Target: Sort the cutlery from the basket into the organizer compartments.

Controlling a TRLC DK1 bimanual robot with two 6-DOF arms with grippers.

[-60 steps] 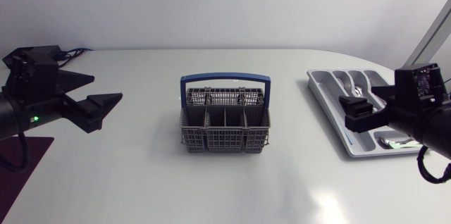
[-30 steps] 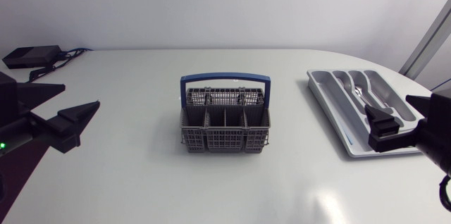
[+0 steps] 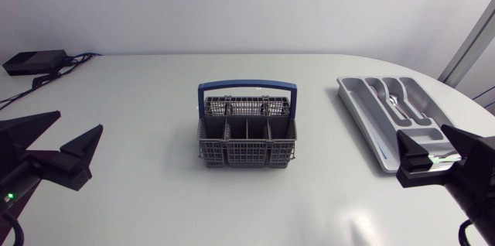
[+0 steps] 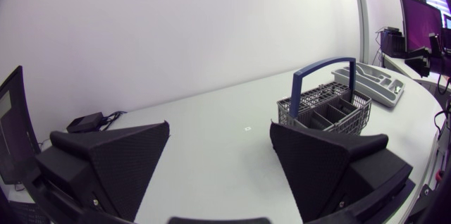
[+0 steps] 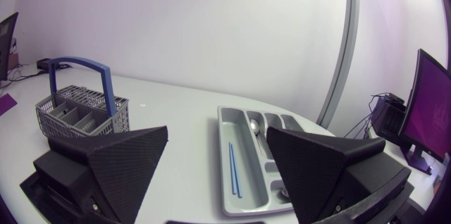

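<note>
The grey cutlery basket (image 3: 247, 139) with a blue handle stands mid-table; no cutlery shows in its compartments. At the right lies the grey organizer (image 3: 370, 122), holding a spoon (image 3: 395, 100) and two thin blue sticks (image 3: 381, 150). My left gripper (image 3: 76, 124) hangs open and empty at the front left, well clear of the basket. My right gripper (image 3: 423, 133) is open and empty at the organizer's near end. The left wrist view has the open gripper (image 4: 220, 125) with the basket (image 4: 325, 108) and organizer (image 4: 370, 83) far ahead. Ahead of the right gripper (image 5: 217, 131) lie the organizer (image 5: 243, 199), sticks (image 5: 234, 169) and spoon (image 5: 254, 127), the basket (image 5: 81, 108) off beside them.
A black box (image 3: 35, 62) with cables sits at the table's back left corner. White tabletop (image 3: 155, 184) stretches between the left gripper and the basket, and between basket and organizer.
Both arms have drawn back toward the table's front corners, the left away from the basket, the right off the organizer. Both grippers stand slightly wider open.
</note>
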